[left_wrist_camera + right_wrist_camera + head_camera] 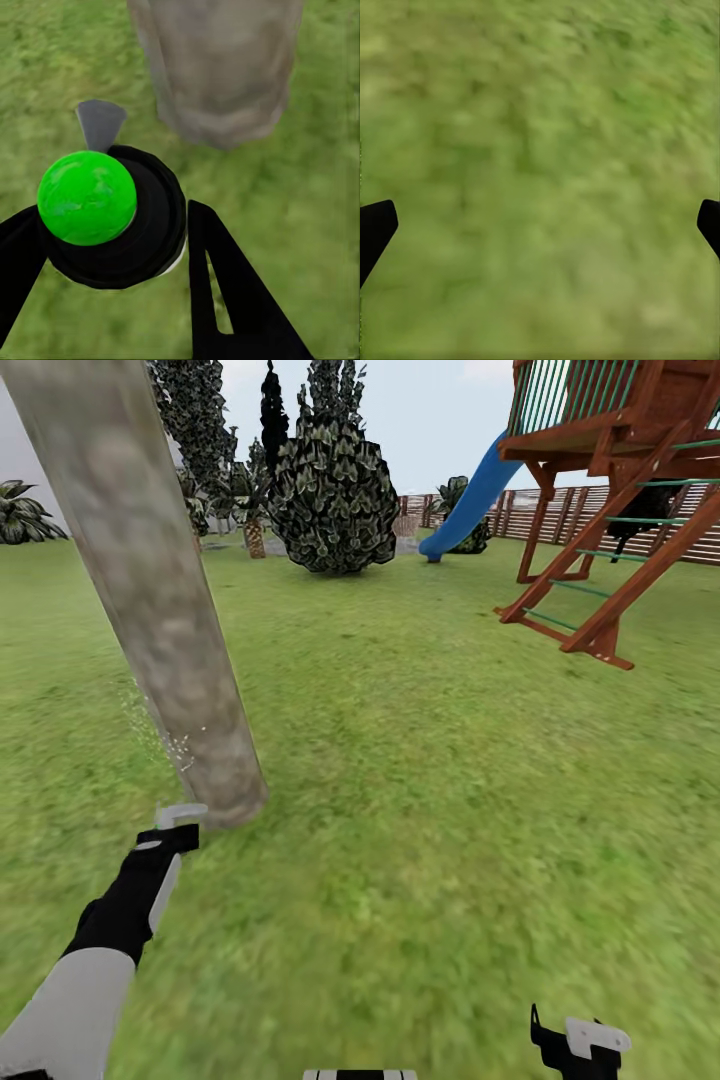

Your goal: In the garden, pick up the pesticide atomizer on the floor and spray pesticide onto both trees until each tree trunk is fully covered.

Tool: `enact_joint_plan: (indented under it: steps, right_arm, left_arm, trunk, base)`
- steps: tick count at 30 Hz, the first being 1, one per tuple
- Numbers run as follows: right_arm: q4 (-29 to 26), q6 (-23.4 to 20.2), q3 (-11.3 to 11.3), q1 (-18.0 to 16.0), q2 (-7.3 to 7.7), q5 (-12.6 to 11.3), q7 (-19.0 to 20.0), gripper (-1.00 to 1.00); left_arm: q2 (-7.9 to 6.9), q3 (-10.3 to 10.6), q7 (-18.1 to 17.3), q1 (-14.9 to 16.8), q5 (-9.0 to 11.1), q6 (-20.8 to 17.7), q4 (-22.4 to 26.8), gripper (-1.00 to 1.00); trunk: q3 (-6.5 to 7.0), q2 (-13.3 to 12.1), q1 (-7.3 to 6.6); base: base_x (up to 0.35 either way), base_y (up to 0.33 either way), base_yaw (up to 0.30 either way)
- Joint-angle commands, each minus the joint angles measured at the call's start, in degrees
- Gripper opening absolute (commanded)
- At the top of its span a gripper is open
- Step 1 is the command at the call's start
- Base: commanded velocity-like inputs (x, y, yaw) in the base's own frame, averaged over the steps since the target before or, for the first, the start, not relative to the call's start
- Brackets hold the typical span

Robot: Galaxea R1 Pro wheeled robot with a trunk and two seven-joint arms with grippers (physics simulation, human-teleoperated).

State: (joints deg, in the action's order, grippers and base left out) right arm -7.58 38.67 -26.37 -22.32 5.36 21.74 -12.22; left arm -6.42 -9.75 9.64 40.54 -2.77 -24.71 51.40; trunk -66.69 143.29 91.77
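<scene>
Left gripper (112,247) has its jaws closed around the atomizer (112,217), green cap toward the wrist camera and grey nozzle (100,124) aimed at the foot of the trunk (160,610) just ahead; fine droplets beside the bark suggest spraying is under way low on this tree. Right gripper (540,225) hangs over bare lawn (420,760), jaws spread wide and empty, probably parked clear. Farther off: a dark bush (335,500), a wooden play frame (620,510) and a blue slide (470,505) by the fence.

My left arm (70,1000) has a pale grey sleeve ending in a black wrist. My left gripper (112,255) has flat, tapering black fingers (232,300), one slotted.
</scene>
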Motion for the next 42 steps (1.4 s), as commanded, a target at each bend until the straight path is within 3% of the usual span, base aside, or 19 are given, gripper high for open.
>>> enact_joint_plan:
  steps: [1, 2, 4, 5, 9, 12, 15, 17, 18, 20, 22, 26, 30, 32, 34, 35, 38, 42]
  right_arm:
    - [0.0, 0.0, 0.0, 0.0, 0.00, 0.0, 0.0, 1.00]
    - [0.0, 0.0, 0.0, 0.0, 0.00, 0.0, 0.0, 1.00]
    - [0.0, 0.0, 0.0, 0.0, 0.00, 0.1, 0.0, 1.00]
    - [0.0, 0.0, 0.0, 0.0, 0.00, 0.1, 0.0, 1.00]
    - [0.0, 0.0, 0.0, 0.0, 0.00, 0.1, 0.0, 1.00]
    - [0.0, -0.1, 0.0, 0.0, 0.00, 0.1, 0.0, 1.00]
    - [0.0, -0.1, 0.0, 0.0, 0.00, 0.1, 0.0, 1.00]
    - [0.0, -0.1, 0.0, 0.0, 0.00, 0.1, 0.0, 1.00]
    - [0.0, -0.1, 0.0, 0.0, 0.00, 0.1, 0.0, 1.00]
    - [0.0, -0.1, 0.0, 0.0, 0.00, 0.1, 0.0, 1.00]
    - [0.0, -0.1, 0.0, 0.0, 0.00, 0.1, 0.0, 1.00]
    - [0.0, -0.1, 0.0, 0.0, 0.00, 0.1, 0.0, 1.00]
    - [0.0, -0.1, 0.0, 0.0, 0.00, 0.1, 0.0, 1.00]
    - [0.0, -0.1, 0.0, 0.0, 0.00, 0.1, 0.0, 1.00]
    - [0.0, -0.1, 0.0, 0.0, 0.00, 0.1, 0.0, 1.00]
    - [0.0, -0.1, 0.0, 0.0, 0.00, 0.1, 0.0, 1.00]
    - [0.0, -0.1, 0.0, 0.0, 0.00, 0.1, 0.0, 1.00]
    - [0.0, -0.1, 0.0, 0.0, 0.00, 0.1, 0.0, 1.00]
  left_arm:
    - [-0.44, -0.2, -1.8, 1.3, -0.2, -0.2, 0.2, -1.00]
    - [-1.25, -0.4, -2.8, 2.9, -0.3, -0.3, 0.3, -1.00]
    - [-4.64, -0.3, -3.7, 4.7, -0.1, -1.5, 0.6, -1.00]
    - [-4.90, 0.0, -3.8, 4.8, -0.1, -2.3, 1.3, -1.00]
    - [-3.35, 2.7, -3.8, 4.8, -0.2, -3.0, 3.6, -1.00]
    - [-4.30, 2.1, -3.8, 5.1, -0.2, -3.1, 4.7, -1.00]
    - [-4.02, 2.0, -4.0, 5.8, 0.0, -9.4, 9.4, -1.00]
    - [-4.70, 1.7, -4.9, 8.6, -0.1, -10.5, 8.6, -1.00]
    - [-5.82, 1.6, -6.2, 10.1, -0.3, -10.7, 7.6, -1.00]
    - [-9.90, 1.5, -8.1, 11.1, -0.1, -10.9, 6.4, -1.00]
    - [-10.95, 1.9, -10.9, 10.7, -0.3, -10.8, 6.1, -1.00]
    - [-10.94, 2.0, -13.1, 8.4, -0.2, -9.8, 3.0, -1.00]
    - [-9.27, 2.1, -13.2, 8.6, -0.1, -10.6, 2.9, -1.00]
    - [-10.03, 1.7, -13.2, 8.6, -0.2, -10.6, 2.4, -1.00]
    - [-12.66, 1.7, -13.3, 8.4, -0.1, -10.6, 2.6, -1.00]
    - [-12.98, 2.0, -13.4, 8.2, -0.3, -10.4, 2.7, -1.00]
    - [-12.98, 2.0, -13.5, 7.9, -0.3, -9.9, 2.4, -1.00]
    - [-11.74, 1.8, -13.3, 7.9, -0.4, -9.7, 2.7, -1.00]
  trunk:
    - [0.00, 0.0, 0.00]
    - [0.00, 0.0, 0.00]
    - [0.00, 0.0, 0.00]
    - [0.00, 0.0, 0.00]
    - [0.00, 0.0, 0.00]
    - [0.00, 0.0, 0.00]
    - [0.00, 0.0, 0.00]
    - [0.00, 0.0, 0.00]
    - [0.00, 0.0, 0.00]
    - [0.00, 0.0, 0.00]
    - [0.00, 0.0, 0.00]
    - [0.00, 0.0, 0.00]
    - [0.00, 0.0, 0.00]
    - [0.00, 0.0, 0.00]
    - [0.00, 0.0, 0.00]
    - [0.00, 0.0, 0.00]
    - [0.00, 0.0, 0.00]
    - [0.00, 0.0, 0.00]
  base:
    - [0.000, 0.000, 0.000]
    - [0.000, 0.000, 0.000]
    - [0.000, 0.000, 0.000]
    - [0.000, 0.000, 0.000]
    - [0.000, 0.000, 0.000]
    - [-0.206, 0.000, 0.000]
    - [-0.058, 0.000, 0.000]
    - [-0.003, 0.000, 0.000]
    - [0.000, 0.000, 0.000]
    - [0.000, 0.000, 0.000]
    - [0.000, 0.000, 0.000]
    - [0.000, 0.000, 0.000]
    - [0.000, 0.000, 0.000]
    - [0.000, 0.000, 0.000]
    - [0.000, 0.000, 0.000]
    - [0.000, 0.000, 0.000]
    - [0.000, 0.000, 0.000]
    - [0.016, -0.140, 0.000]
